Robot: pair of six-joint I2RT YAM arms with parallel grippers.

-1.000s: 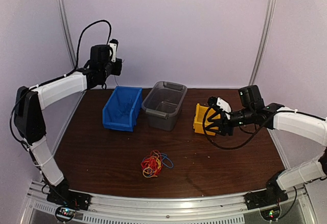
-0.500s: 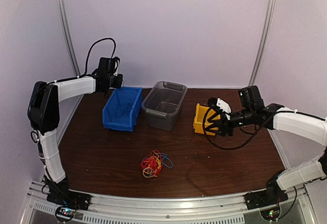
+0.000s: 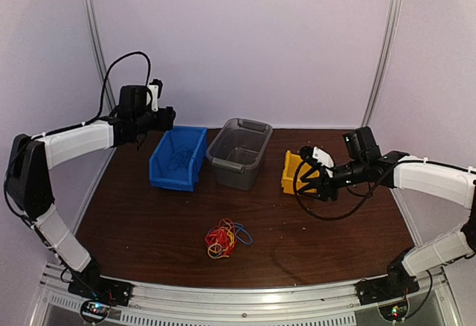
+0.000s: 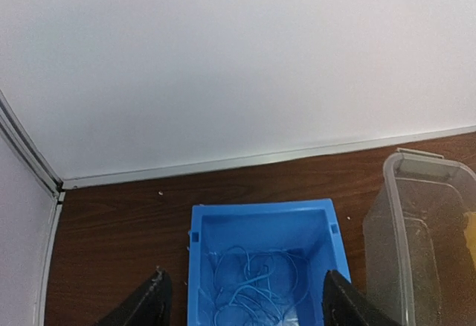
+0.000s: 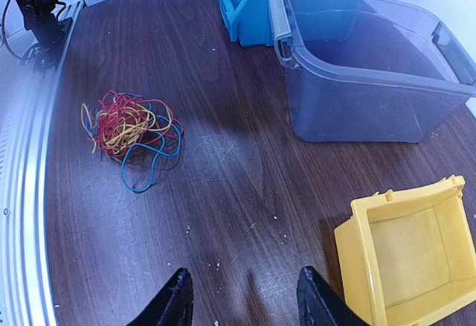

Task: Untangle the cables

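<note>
1. Since half a second ago the left arm has swung outward. The left gripper (image 4: 247, 296) still sits at the back left, looking down over the blue bin (image 3: 177, 158). Its jaws are spread and hold nothing.
2. The right gripper (image 5: 244, 296) has barely shifted. It hangs just beside the yellow bin (image 5: 405, 259), jaws spread and empty.
3. The cables (image 3: 225, 238) are unmoved: one red, blue and yellow knot on the table (image 3: 134, 214), near-centre, well apart from both grippers.
4. A clear tub (image 3: 238, 152) stands between the two bins. Pale blue strands (image 4: 253, 281) lie inside the blue bin.
</note>
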